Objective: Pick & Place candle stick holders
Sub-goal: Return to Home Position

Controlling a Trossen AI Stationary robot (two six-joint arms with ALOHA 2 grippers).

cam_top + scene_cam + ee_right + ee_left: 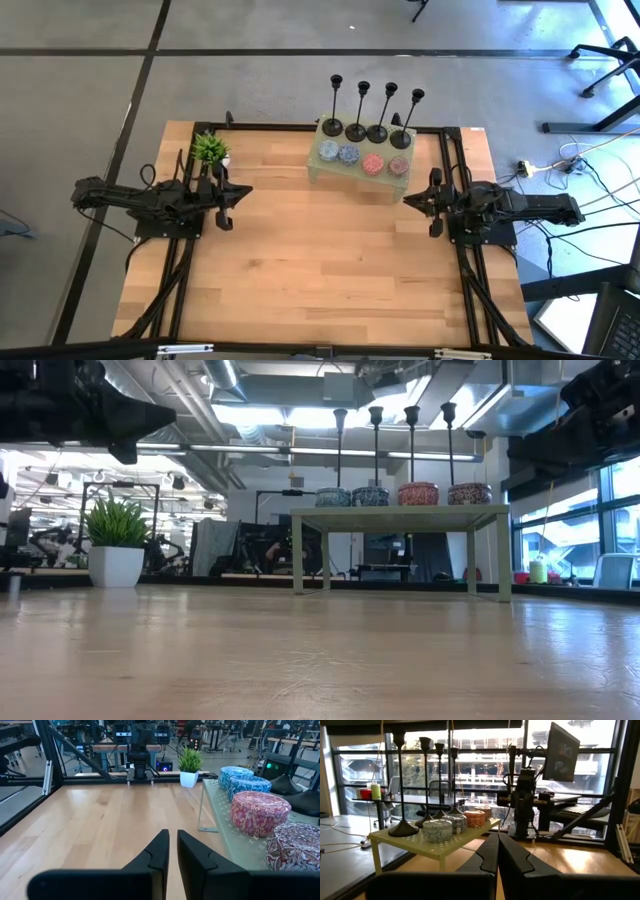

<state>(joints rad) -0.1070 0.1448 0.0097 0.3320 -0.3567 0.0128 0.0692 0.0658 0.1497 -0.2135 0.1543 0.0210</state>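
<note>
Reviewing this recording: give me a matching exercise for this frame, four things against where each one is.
1. potted plant
2. candle stick holders
3. candles
4. right gripper

A. shelf, row nearer the table's edge
B. just off the shelf's right end
C. shelf, row nearer the table's middle
D. on the table near the left gripper

Pairs: 1-D, 2-A, 3-C, 4-B
</note>
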